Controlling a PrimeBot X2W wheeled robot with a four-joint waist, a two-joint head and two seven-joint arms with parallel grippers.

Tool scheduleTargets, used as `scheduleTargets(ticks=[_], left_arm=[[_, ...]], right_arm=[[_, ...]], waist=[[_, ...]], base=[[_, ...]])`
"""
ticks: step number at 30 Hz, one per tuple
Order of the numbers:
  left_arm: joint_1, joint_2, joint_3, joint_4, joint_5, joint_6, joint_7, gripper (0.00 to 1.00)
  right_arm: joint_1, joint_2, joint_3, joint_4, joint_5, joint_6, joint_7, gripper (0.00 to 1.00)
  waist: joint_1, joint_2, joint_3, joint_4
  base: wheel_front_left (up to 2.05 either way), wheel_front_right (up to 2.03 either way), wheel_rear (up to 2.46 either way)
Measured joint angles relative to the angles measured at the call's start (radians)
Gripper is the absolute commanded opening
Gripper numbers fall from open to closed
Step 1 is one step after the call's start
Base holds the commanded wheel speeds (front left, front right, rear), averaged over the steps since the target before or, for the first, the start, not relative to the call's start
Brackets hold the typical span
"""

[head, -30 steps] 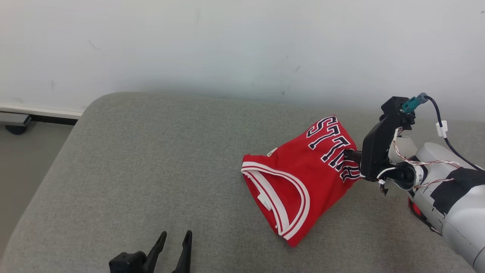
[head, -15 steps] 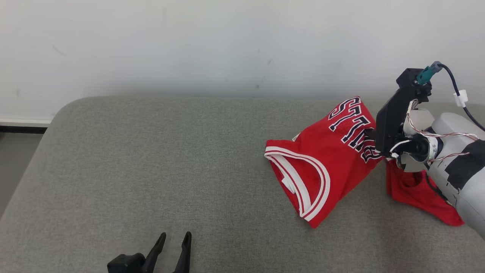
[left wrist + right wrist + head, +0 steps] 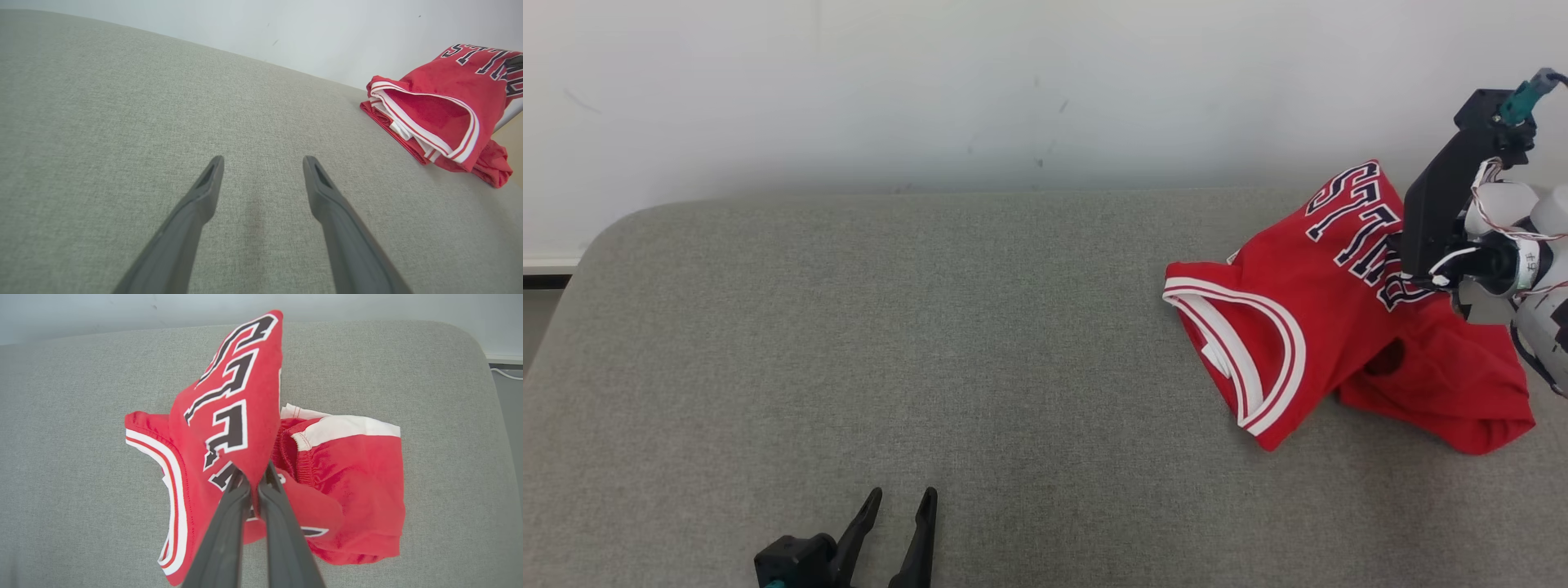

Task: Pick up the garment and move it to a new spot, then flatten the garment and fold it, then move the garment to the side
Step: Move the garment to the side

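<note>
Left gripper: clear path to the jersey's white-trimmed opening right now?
Probably yes, though far: left gripper is open, with bare cushion between it and the jersey; right gripper pinches the lettered part, off that opening.

Crumpled red jersey [image 3: 1307, 327], part lifted

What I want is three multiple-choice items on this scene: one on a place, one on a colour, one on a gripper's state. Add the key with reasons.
1. Where on the grey cushion is the garment?
A. at the robot's left end
B. in the middle
C. on the robot's right side

2. What is the garment's main colour?
A. blue
B. red
C. green

3. The right gripper is:
A. open above bare cushion
B. shut on the garment
C. shut on nothing

Key:
1 C: the head view shows it at the right.
2 B: the cloth is red, with white trim and dark letters.
3 B: the right wrist view shows it pinching a raised fold.
</note>
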Motion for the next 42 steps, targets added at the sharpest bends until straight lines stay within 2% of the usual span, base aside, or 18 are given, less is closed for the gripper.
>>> scheduleTargets(ticks=[18,29,42], left_arm=[[-0.030,0.015,0.000,-0.009,0.011,-0.010,0.000,1.00],[-0.056,0.017,-0.005,-0.010,0.014,-0.026,0.000,1.00],[-0.072,0.037,0.002,-0.011,0.020,-0.027,0.000,1.00]], right_arm=[[-0.036,-0.090,0.019,0.054,-0.055,-0.011,0.001,0.00],[-0.032,-0.170,0.058,0.093,-0.117,-0.021,-0.052,0.00],[0.046,-0.154,0.108,0.117,-0.170,-0.030,-0.116,0.00]], waist=[[0.0000,0.0001,0.060,-0.039],[0.0001,0.0000,0.095,-0.042],[0.0001,0.0000,0.150,-0.009]], base=[[0.00,0.00,0.00],[0.00,0.00,0.00],[0.00,0.00,0.00]])
